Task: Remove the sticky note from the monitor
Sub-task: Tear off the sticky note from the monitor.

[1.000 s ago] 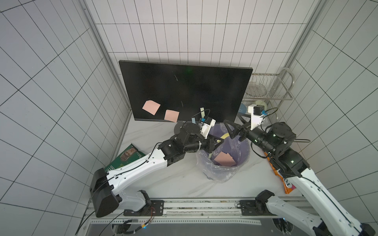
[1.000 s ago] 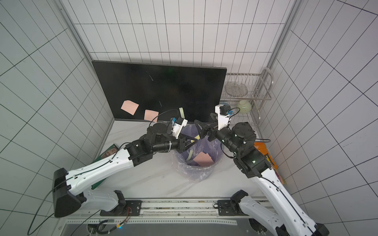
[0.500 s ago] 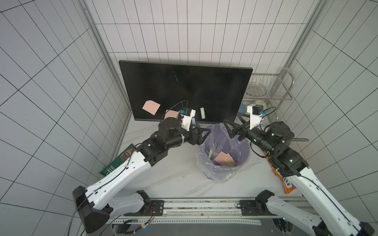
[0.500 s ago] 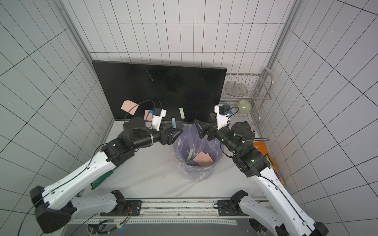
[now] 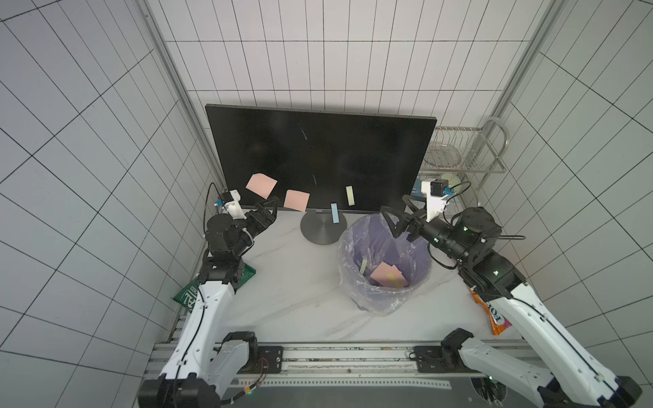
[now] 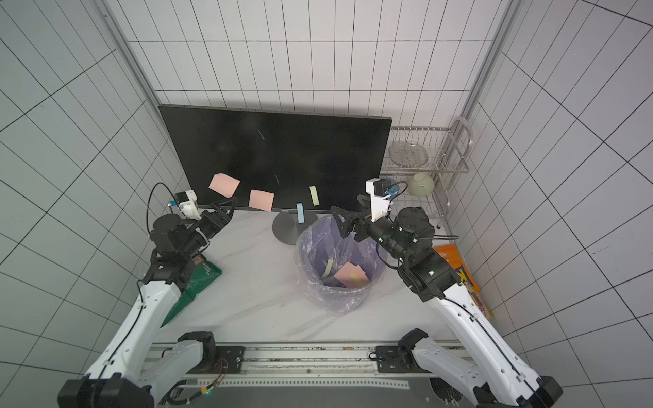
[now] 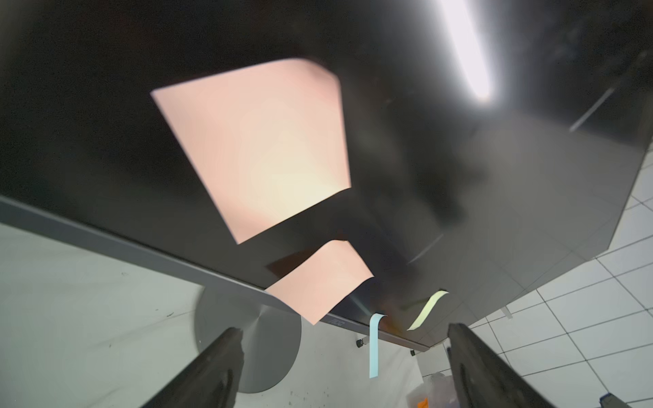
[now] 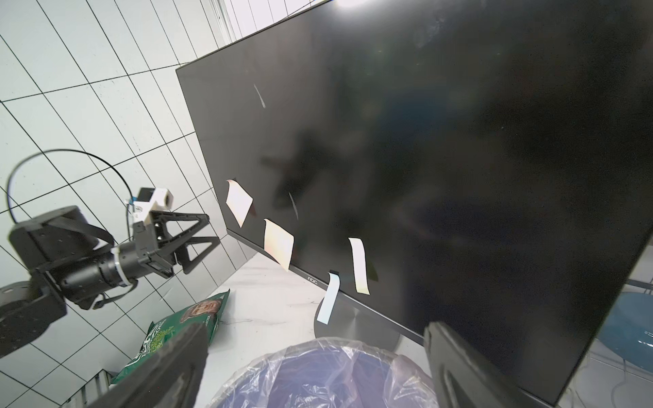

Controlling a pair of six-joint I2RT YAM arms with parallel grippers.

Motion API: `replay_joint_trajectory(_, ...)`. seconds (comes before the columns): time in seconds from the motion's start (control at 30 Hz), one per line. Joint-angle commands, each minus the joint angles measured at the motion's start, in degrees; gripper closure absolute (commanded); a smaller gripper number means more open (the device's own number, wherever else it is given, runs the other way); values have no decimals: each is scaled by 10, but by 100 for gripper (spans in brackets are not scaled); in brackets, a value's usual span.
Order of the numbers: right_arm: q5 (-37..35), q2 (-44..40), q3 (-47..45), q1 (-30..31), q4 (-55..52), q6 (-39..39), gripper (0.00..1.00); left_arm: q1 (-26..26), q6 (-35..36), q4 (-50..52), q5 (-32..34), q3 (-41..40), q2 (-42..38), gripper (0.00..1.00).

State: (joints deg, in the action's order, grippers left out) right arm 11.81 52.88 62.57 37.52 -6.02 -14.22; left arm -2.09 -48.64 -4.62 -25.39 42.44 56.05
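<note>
Both top views hang high over the front edge of the table (image 5: 300, 282), looking down and back. It's nearly the same picture twice, with the whole setup in frame, monitor (image 5: 318, 155) and bin (image 5: 349, 261) included. The left wrist cam peers out past the left gripper (image 7: 344, 330), really close to the monitor, with a pink note (image 7: 258, 148) right ahead of it. The right wrist cam looks past the right gripper (image 8: 314, 327) from further back — monitor ahead, bin rim just under it, left gripper off to its side. All four views share the monitor's lower edge.
</note>
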Motion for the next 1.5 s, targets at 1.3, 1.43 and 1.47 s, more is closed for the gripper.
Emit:
replay_joint_trajectory(1.3,12,5,20,7,2,0,1,-54,-179,-367,-95,-10,195,19)
replay_joint_trajectory(1.43,13,4,21,7,2,0,1,-54,-184,-371,-95,-6,206,32)
replay_joint_trajectory(1.47,13,3,21,7,2,0,1,-55,-184,-372,-95,-5,206,36)
